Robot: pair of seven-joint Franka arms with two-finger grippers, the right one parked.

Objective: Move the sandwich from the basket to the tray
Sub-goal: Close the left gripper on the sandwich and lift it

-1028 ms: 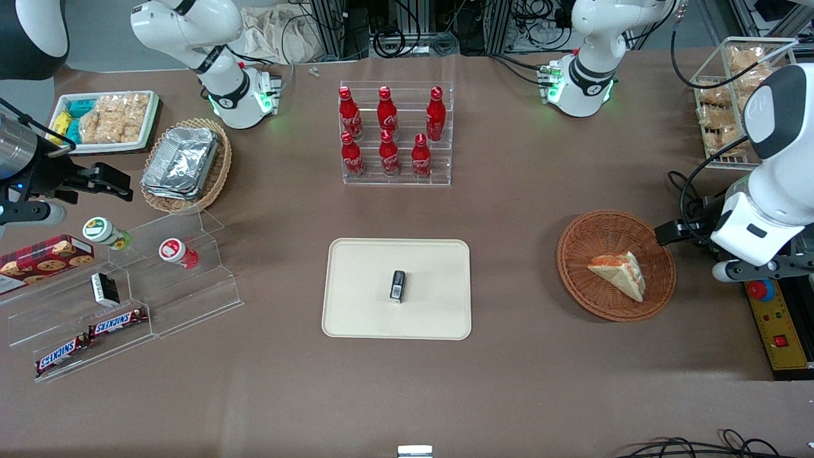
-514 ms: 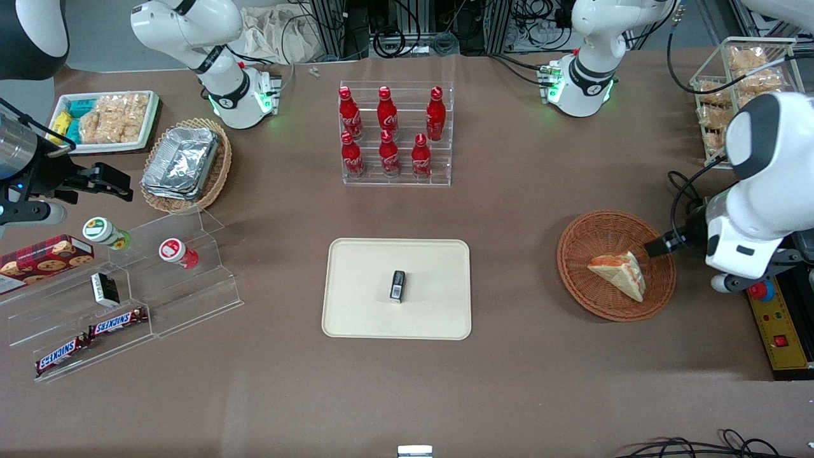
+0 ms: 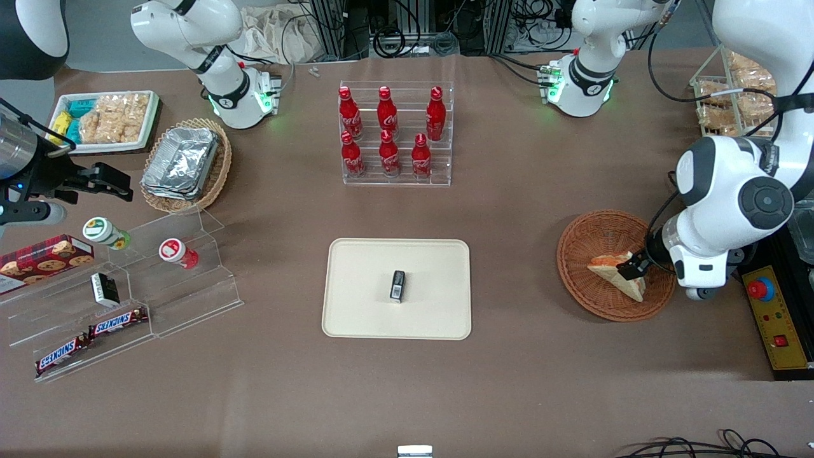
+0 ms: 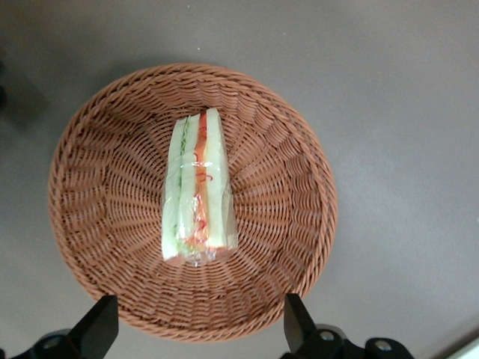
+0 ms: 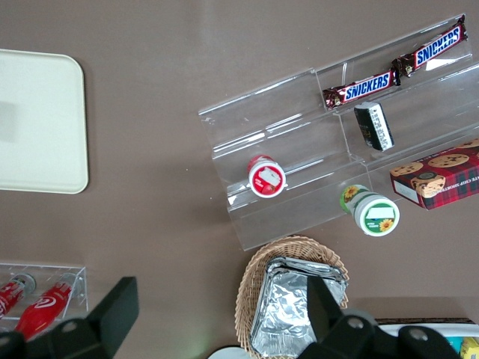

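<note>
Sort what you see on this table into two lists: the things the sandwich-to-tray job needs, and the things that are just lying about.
Needed for the job:
- sandwich, lying in the basket
- basket
- tray
- claw, open, above the basket

Just lying about:
- small black item on the tray
- cola bottles in a clear rack
- foil containers
- Snickers bars
- cookie box

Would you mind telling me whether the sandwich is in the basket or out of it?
In: the sandwich lies in the basket, ungripped; the open gripper hovers above it.
</note>
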